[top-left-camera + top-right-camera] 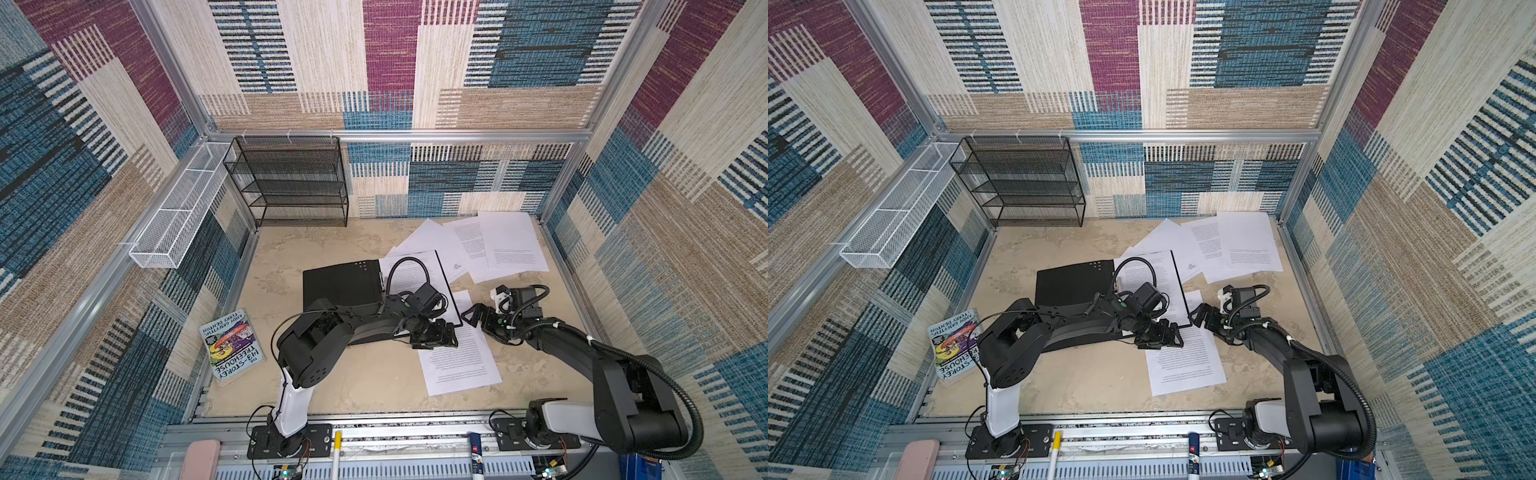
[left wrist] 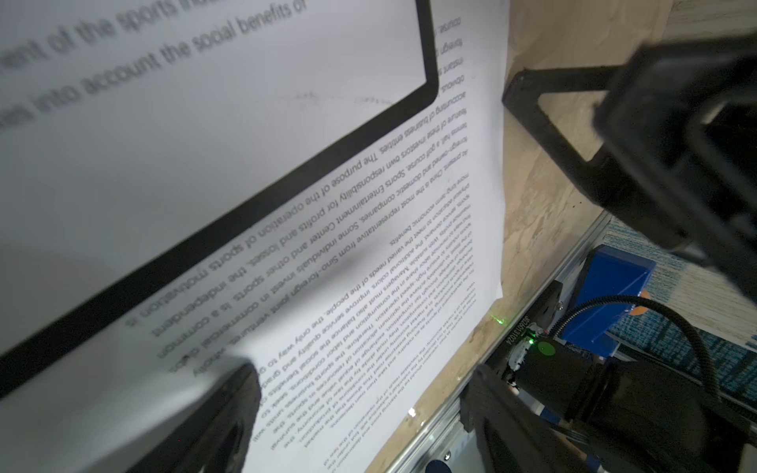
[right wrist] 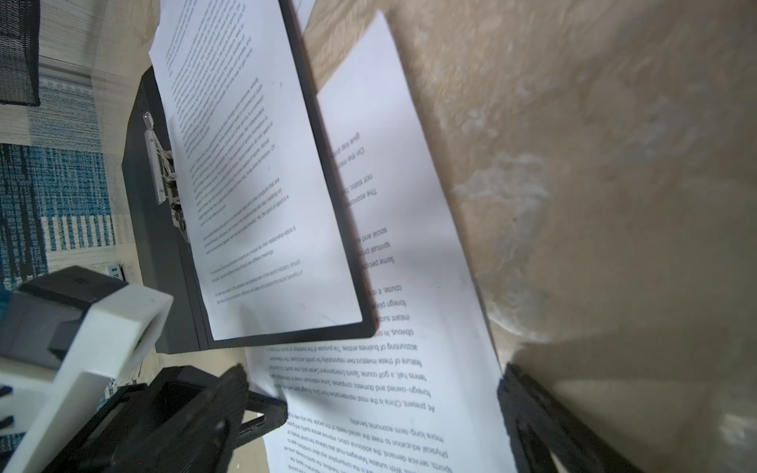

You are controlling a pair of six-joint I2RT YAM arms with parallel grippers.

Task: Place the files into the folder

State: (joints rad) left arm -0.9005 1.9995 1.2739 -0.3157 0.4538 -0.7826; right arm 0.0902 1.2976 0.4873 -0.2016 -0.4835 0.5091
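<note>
both top views: left pincer and right pincer, each with jaws apart and holding nothing, stand close together at the near corner of the open folder. the folder lies flat on the tabletop, black inside up. one printed sheet rests on the half just beyond the left pincer, beside the spine clip; whether the clip grips it cannot be told. a second printed sheet lies beneath both pincers, its far end trapped under the folder's corner. the remaining files lie fanned beyond the right pincer, well apart from it.

risks, as judged: paper flat on a hard surface offers open jaws little edge, so a closing pinch may slip or crumple it. dragging the trapped sheet may shift the folder or dislodge the sheet resting on it. pincers working this near each other may collide.
</note>
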